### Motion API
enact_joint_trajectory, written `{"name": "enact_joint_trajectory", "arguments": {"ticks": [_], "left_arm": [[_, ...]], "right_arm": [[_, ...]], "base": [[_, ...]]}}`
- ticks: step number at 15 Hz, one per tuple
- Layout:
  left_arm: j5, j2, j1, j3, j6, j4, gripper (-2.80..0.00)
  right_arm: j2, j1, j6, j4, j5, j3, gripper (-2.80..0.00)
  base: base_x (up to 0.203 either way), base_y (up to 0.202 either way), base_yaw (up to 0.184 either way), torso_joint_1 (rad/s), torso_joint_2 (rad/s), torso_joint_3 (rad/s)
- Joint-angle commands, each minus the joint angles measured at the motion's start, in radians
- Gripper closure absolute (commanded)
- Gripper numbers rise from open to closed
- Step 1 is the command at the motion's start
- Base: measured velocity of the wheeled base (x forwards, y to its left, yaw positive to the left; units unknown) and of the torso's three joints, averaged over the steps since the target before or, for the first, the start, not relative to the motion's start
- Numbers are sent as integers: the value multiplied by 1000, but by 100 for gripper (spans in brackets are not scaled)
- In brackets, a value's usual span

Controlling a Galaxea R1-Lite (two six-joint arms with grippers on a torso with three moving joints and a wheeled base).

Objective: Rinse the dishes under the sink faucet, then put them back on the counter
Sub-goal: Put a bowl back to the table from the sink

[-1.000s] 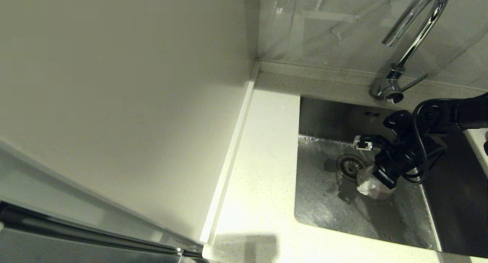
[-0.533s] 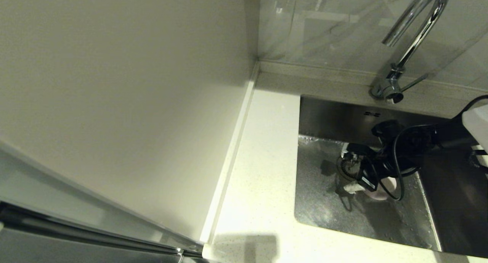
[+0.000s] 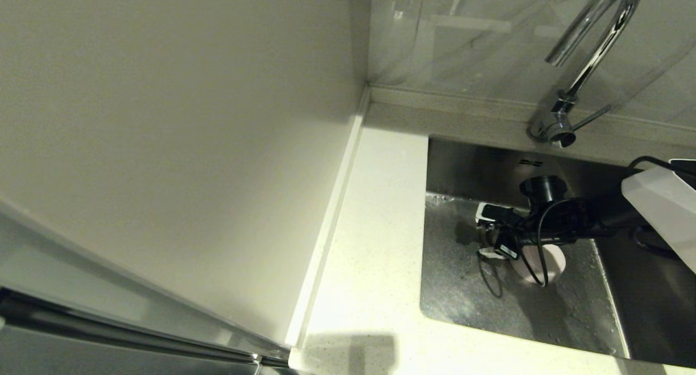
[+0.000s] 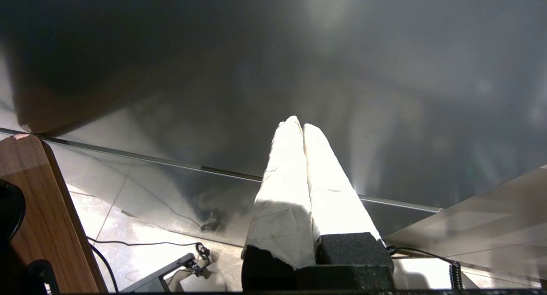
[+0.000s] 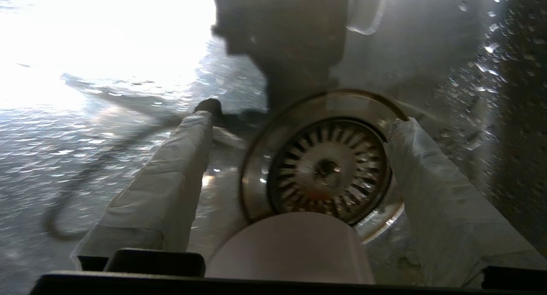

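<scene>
A pale pink dish (image 3: 550,263) lies on the wet floor of the sink (image 3: 467,301), right beside the round strainer drain (image 5: 327,171). My right gripper (image 3: 485,233) is low in the basin and open, its taped fingers (image 5: 171,188) spread either side of the drain. In the right wrist view the pink dish (image 5: 290,248) sits near the palm between the finger bases, and neither finger touches it. The faucet (image 3: 592,49) rises behind the sink, with no water running. My left gripper (image 4: 299,123) is parked away from the sink, shut on nothing.
The white speckled counter (image 3: 375,244) runs along the sink's left side and front, bordered by a cream wall panel (image 3: 163,119). The right arm's white link (image 3: 663,206) and cables (image 3: 538,244) hang over the basin's right half. Water drops cling to the sink wall (image 5: 491,64).
The right gripper opened wider, and the pink dish still rests on the sink floor. The arm sank lower and slid left over the drain.
</scene>
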Motion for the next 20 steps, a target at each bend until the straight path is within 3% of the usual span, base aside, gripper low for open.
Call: {"name": "enact_joint_trajectory", "arguments": {"ticks": [1, 3, 7, 20], "left_arm": [[0, 0, 0, 3, -1, 0, 0], [0, 0, 0, 3, -1, 0, 0], [0, 0, 0, 3, -1, 0, 0], [0, 0, 0, 3, -1, 0, 0]], "right_arm": [[19, -11, -6, -2, -5, -17, -280], [28, -18, -6, -6, -23, -30, -280], [49, -44, -15, -63, -156, -67, -280], [39, -160, -160, -55, -195, -74, -280]], "base": [[0, 0, 0, 0, 0, 0], [0, 0, 0, 0, 0, 0], [0, 0, 0, 0, 0, 0], [0, 0, 0, 0, 0, 0]]}}
